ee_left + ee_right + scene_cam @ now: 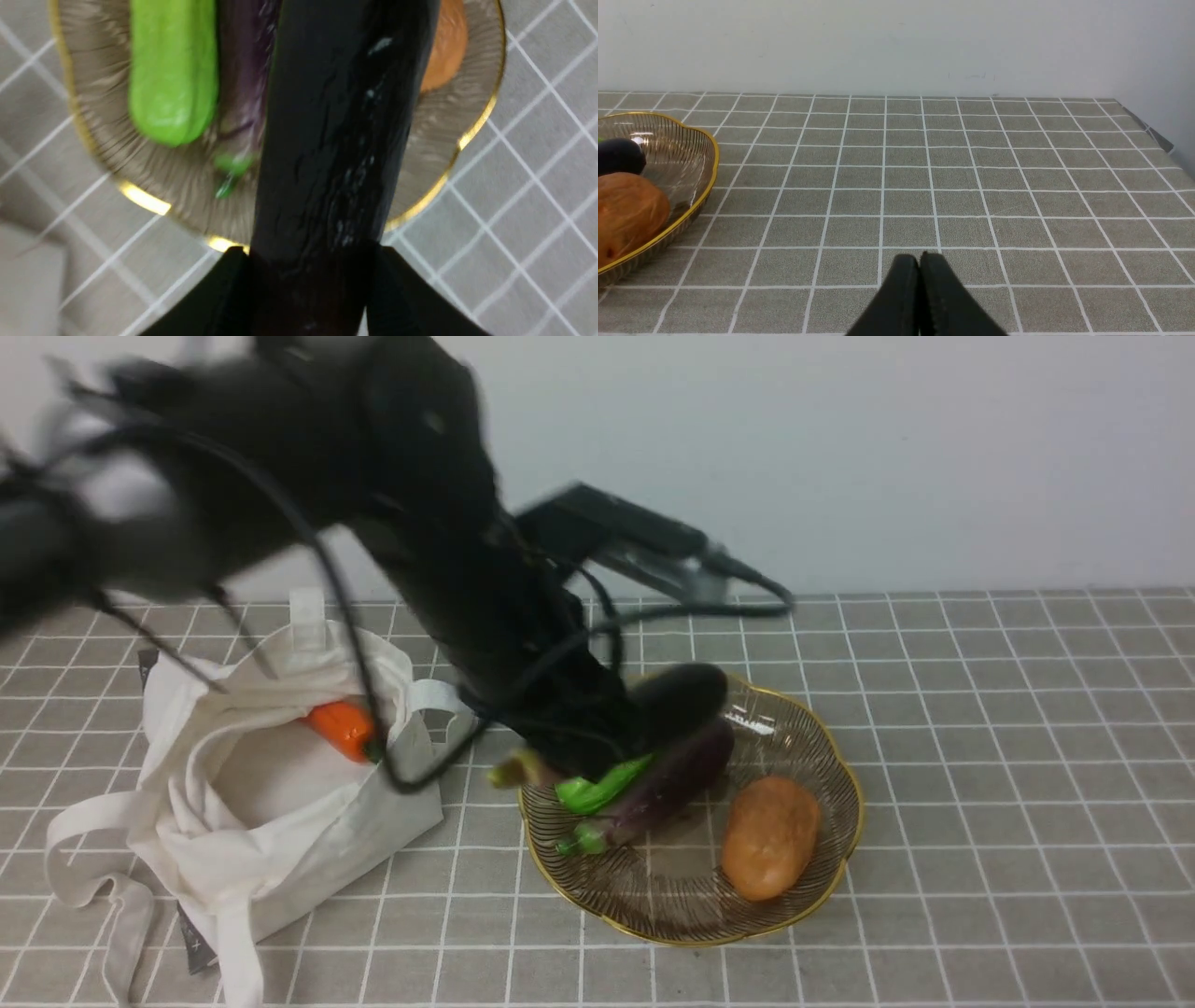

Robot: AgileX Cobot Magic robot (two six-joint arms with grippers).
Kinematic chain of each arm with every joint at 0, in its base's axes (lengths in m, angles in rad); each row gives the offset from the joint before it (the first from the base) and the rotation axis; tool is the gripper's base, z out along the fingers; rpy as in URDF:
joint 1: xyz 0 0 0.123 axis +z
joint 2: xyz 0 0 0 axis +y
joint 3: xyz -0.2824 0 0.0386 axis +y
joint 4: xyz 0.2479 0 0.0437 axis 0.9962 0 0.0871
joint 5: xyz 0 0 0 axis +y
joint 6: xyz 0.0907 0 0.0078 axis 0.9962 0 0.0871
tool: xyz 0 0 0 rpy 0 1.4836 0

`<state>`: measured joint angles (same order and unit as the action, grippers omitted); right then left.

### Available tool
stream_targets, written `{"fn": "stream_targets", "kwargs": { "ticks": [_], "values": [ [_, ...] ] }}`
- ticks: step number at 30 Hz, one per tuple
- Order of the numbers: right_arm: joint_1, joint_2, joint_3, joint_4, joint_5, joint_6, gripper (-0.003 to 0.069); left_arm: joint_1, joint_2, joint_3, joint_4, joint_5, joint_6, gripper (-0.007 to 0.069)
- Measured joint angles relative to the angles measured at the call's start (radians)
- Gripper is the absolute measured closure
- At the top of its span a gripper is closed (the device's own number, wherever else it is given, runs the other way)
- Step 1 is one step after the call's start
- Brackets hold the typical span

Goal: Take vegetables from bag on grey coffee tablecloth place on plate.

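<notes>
Slim eggplant [336, 126] gripped in left gripper [313, 275], held above plate [845, 859], likely for lowering beside other vegetables; right gripper [920, 280] closed, idle.

Soft, even light is cast; small highlights are thrown on the plate [691, 896]; the left arm [439, 532] is blurred.
</notes>
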<state>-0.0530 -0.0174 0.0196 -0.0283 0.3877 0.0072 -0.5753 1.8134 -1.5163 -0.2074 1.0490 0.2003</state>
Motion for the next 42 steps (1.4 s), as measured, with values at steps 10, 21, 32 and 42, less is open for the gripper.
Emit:
{"fn": "stream_targets", "kwargs": {
  "ticks": [10,21,32,42],
  "values": [
    [0.0,0.0,0.0,0.0,0.0,0.0,0.0672,-0.045,0.191,0.0,0.002,-0.143,-0.011,0.0256],
    [0.0,0.0,0.0,0.0,0.0,0.0,0.0672,-0.041,0.177,-0.089,0.025,0.016,-0.097,0.006],
    [0.0,0.0,0.0,0.0,0.0,0.0,0.0672,-0.033,-0.282,-0.15,0.22,0.13,-0.225,0.0623],
    [0.0,0.0,0.0,0.0,0.0,0.0,0.0672,-0.033,-0.805,0.304,0.221,-0.242,-0.279,0.0629]
  ]
}}
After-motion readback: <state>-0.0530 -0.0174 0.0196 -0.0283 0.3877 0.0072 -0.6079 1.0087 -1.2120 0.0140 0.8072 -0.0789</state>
